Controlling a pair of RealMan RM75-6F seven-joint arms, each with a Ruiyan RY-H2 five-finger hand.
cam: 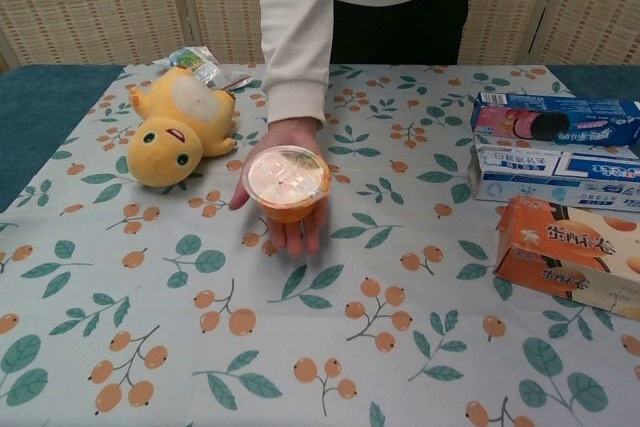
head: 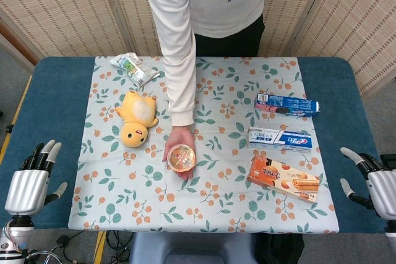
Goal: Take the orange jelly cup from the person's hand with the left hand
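Note:
The orange jelly cup (head: 181, 157) (cam: 286, 183) sits on the person's upturned palm (head: 179, 141) (cam: 283, 136), held out over the middle of the table. It is round, with a clear film lid and orange contents. My left hand (head: 32, 179) hangs at the table's left edge, well to the left of the cup, fingers apart and holding nothing. My right hand (head: 370, 179) stays at the right edge, also open and holding nothing. Neither hand shows in the chest view.
A yellow plush toy (head: 137, 118) (cam: 177, 123) lies left of the person's arm, with a snack packet (head: 135, 68) behind it. On the right lie a blue cookie box (head: 286, 105), a toothpaste box (head: 279, 140) and an orange wafer box (head: 283, 178). The floral cloth (head: 204, 202) covers the table.

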